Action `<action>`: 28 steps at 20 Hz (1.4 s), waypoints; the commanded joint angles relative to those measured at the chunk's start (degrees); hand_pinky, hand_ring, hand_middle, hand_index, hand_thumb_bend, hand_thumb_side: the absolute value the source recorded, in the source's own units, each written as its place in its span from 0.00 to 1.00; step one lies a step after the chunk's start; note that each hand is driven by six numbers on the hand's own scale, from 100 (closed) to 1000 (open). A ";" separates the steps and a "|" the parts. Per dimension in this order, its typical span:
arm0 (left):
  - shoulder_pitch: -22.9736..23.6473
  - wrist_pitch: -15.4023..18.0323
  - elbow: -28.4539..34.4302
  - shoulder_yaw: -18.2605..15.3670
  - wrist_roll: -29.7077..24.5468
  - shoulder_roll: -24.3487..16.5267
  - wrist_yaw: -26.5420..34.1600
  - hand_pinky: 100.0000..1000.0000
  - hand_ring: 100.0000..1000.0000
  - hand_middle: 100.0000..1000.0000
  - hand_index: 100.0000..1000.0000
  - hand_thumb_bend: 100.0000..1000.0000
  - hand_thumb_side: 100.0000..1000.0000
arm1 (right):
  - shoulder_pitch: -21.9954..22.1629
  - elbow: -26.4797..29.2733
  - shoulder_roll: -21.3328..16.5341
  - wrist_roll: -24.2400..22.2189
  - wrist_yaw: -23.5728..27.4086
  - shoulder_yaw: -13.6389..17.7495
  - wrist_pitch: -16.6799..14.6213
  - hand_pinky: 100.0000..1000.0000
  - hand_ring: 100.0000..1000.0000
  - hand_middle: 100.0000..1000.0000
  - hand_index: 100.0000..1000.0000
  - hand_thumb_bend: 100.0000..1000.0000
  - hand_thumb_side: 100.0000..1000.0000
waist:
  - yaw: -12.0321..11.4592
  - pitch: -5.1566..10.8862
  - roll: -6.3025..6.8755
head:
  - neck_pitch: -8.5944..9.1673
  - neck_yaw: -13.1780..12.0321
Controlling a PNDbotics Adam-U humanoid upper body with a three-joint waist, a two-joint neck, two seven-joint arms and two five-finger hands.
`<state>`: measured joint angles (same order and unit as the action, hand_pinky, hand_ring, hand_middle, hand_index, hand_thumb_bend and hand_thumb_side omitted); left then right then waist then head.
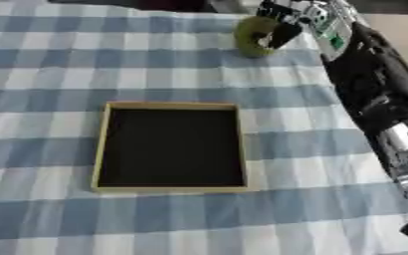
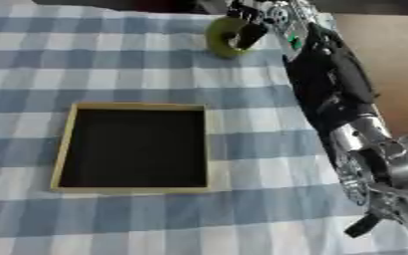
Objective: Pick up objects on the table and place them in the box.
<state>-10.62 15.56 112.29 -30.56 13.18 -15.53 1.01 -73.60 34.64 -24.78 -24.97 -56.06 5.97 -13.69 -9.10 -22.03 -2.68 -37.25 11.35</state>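
Observation:
A green ring-shaped object [image 1: 254, 36] sits at the far right of the checked tablecloth. My right hand [image 1: 287, 22] reaches in from the right, and its dark fingers curl round the ring's right side, one of them through the hole. The box [image 1: 170, 147] is a shallow tray with a yellow rim [image 1: 100, 144] and a black floor. It lies in the middle of the table, well nearer to me than the ring, and nothing is inside it. My left hand shows in neither view.
My right arm [image 2: 329, 89] stretches along the table's right side, from the lower right corner up to the ring. The blue and white checked cloth [image 1: 51, 74] covers most of the table. Bare table top lies beyond the cloth's right edge.

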 commanded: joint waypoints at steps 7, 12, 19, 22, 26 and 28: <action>0.42 -1.27 1.67 -0.38 0.37 -1.34 -0.25 0.65 0.46 0.72 0.83 0.00 0.51 | 0.09 7.47 -5.20 1.43 5.47 -3.95 -7.71 0.64 0.50 0.36 0.44 0.04 0.00 | 0.96 3.22 0.07 | -1.65 -1.01; 0.71 -1.86 2.12 -0.30 0.55 -1.54 -0.45 0.65 0.46 0.72 0.83 0.00 0.51 | 2.28 15.83 -8.64 2.10 11.69 -7.70 -12.34 0.63 0.49 0.35 0.43 0.04 0.00 | 1.71 4.22 0.10 | -2.34 -1.57; 0.81 -2.19 2.30 -0.15 0.61 -1.62 -0.57 0.65 0.46 0.72 0.83 0.00 0.51 | 6.35 31.14 -11.92 2.05 23.47 -13.69 -13.78 0.62 0.49 0.34 0.43 0.02 0.00 | 2.15 4.86 0.28 | -2.95 -1.66; 0.76 -2.21 2.30 -0.07 0.59 -1.67 -0.55 0.65 0.46 0.72 0.83 0.00 0.51 | 8.09 38.69 -13.06 0.66 28.72 -17.07 -13.29 0.62 0.49 0.35 0.43 0.01 0.00 | 2.20 4.96 0.25 | -3.22 -1.76; 0.68 -2.30 2.30 0.06 0.55 -1.72 -0.48 0.65 0.46 0.72 0.83 0.00 0.51 | 9.65 48.29 -13.64 -1.61 33.74 -22.45 -11.66 0.61 0.49 0.35 0.44 0.01 0.00 | 2.30 5.16 0.22 | -3.54 -1.67; 0.66 -2.35 2.30 0.16 0.52 -1.77 -0.41 0.65 0.46 0.72 0.83 0.00 0.51 | 10.09 51.45 -12.84 -2.67 35.18 -24.98 -9.91 0.62 0.50 0.36 0.45 0.00 0.00 | 2.37 5.34 0.24 | -3.70 -1.62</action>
<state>-9.69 13.37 113.39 -30.50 13.70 -15.57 0.62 -62.54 83.00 -36.36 -27.17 -22.32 -18.16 -24.41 -6.73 -17.99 -2.64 -40.61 9.70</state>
